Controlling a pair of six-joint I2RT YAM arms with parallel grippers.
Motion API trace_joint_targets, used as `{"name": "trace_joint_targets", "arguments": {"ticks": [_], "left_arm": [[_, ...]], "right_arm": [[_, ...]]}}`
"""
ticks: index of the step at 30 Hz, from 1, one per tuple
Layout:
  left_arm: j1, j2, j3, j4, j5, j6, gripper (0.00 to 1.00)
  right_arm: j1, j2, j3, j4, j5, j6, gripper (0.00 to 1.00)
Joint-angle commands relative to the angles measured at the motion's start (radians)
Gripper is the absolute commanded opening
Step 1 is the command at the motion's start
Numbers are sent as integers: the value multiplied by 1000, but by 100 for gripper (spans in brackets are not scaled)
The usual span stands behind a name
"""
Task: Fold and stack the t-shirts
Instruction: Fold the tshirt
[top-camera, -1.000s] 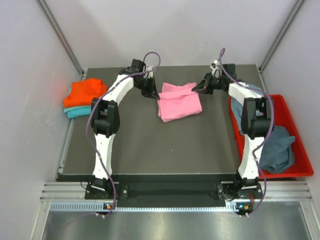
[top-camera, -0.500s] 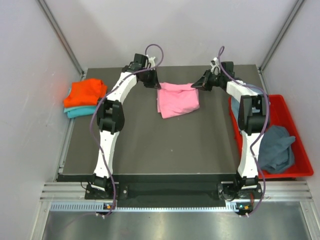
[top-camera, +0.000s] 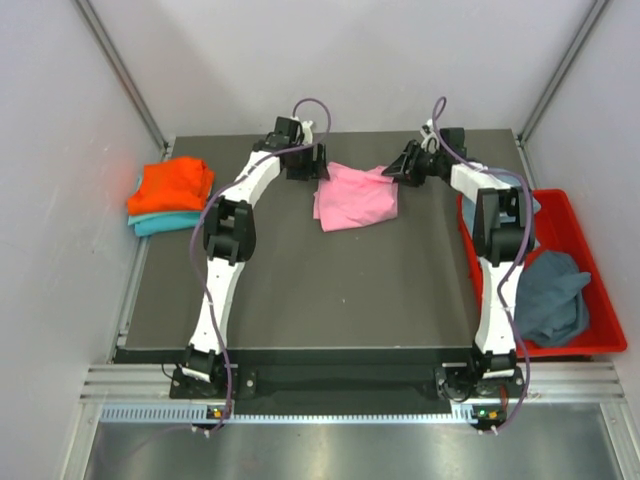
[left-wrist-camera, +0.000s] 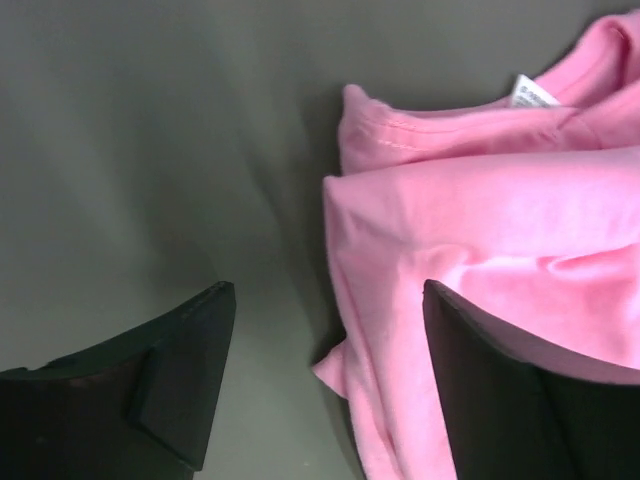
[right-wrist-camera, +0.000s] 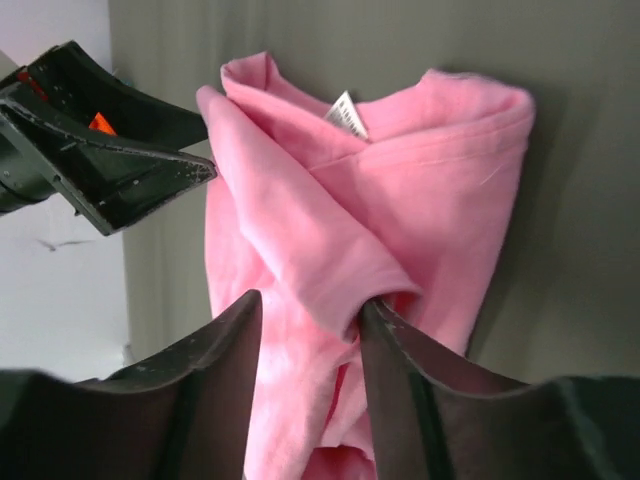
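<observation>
A folded pink t-shirt (top-camera: 356, 196) lies on the dark table (top-camera: 300, 290) near the far edge. At its left edge is my left gripper (top-camera: 306, 166), open. In the left wrist view the pink t-shirt (left-wrist-camera: 480, 230) has its edge and a corner between the spread fingers (left-wrist-camera: 180, 370), unpinched. My right gripper (top-camera: 399, 172) is at the shirt's right edge, jaws apart. In the right wrist view a fold of the pink t-shirt (right-wrist-camera: 400, 200) hangs between the spread fingers. An orange t-shirt (top-camera: 172, 184) rests on a teal one (top-camera: 157, 224) at the far left.
A red bin (top-camera: 590, 280) stands off the table's right side, holding a dark slate t-shirt (top-camera: 556, 296) and a grey-blue one (top-camera: 512, 192). Grey walls close in on the left, right and back. The left gripper (right-wrist-camera: 100, 170) shows in the right wrist view.
Both grippers, shut on the pink t-shirt a second ago, have opened. The shirt shifted toward the far edge and now lies on the table.
</observation>
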Motion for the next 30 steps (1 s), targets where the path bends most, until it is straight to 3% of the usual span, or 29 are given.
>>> {"name": "trace_joint_targets", "arguments": {"ticks": [1, 3, 8, 11, 16, 24, 30], "left_arm": [[-13, -53, 73, 53, -108, 15, 81], [-18, -108, 70, 40, -143, 14, 83], [-19, -232, -14, -4, -145, 24, 83], [-13, -305, -102, -27, -70, 6, 81], [-10, -322, -197, -1, 235, -90, 71], [-50, -254, -246, 77, 373, -198, 47], [-107, -214, -223, 123, 425, -233, 43]], "right_arm": [[-32, -53, 62, 19, 36, -69, 50], [-50, -101, 60, 3, 38, -89, 57], [-130, -229, -36, -1, -2, -81, 57], [-159, -292, -159, 17, -38, -70, 57], [-167, -317, -291, 60, -88, -29, 57], [-144, -285, -373, 108, -133, 49, 50], [-132, -231, -337, 74, -67, 23, 36]]}}
